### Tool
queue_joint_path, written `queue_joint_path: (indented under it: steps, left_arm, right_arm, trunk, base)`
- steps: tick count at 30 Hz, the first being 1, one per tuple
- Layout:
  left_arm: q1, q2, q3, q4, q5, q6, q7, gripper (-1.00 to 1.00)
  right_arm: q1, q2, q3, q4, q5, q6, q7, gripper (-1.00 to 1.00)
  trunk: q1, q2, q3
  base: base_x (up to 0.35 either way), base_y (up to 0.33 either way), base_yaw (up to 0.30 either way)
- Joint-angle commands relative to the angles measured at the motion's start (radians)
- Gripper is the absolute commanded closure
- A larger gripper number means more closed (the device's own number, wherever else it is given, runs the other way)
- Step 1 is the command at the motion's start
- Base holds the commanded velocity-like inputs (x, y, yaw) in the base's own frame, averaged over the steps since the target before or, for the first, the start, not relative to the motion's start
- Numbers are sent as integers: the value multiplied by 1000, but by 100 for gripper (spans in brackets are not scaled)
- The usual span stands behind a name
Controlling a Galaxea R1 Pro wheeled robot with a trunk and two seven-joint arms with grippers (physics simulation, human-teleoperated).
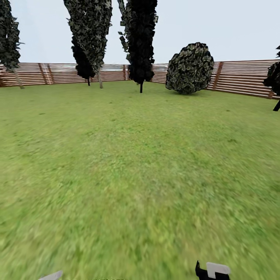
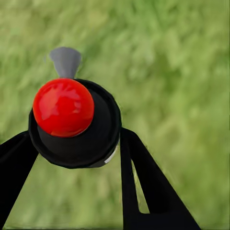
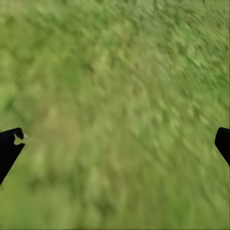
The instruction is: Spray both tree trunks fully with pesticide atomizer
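Standing on the lawn (image 1: 140, 175) | left pincer (image 2: 72, 148) clenched on the pesticide atomizer (image 2: 72, 124), red cap up | right pincer (image 3: 115, 143) released, over grass | trees (image 1: 91, 35) far off by the fence (image 1: 241, 76) | risk: bottle slipping on the drive, or spraying a dark conifer (image 1: 140, 39) by mistake.

Green lawn (image 1: 136, 175) spreads out wide before me. A brown slatted fence (image 1: 241, 76) closes it off beneath a pale, overcast sky (image 1: 217, 27).
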Motion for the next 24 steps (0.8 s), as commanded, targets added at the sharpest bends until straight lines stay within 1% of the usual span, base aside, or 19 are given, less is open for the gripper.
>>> queue_joint_path:
  steps: [1,24]
  left_arm:
    - [-1,0,8,1,-3,-3,-1,100]
    - [-1,-3,7,1,-3,-3,-2,100]
  right_arm:
    - [-1,0,-6,1,11,-2,-5,-100]
    - [-1,0,-6,5,11,-2,-5,-100]
  trunk:
    - [0,0,-1]
    - [0,0,-1]
  base:
    - [0,0,283]
    - [0,0,283]
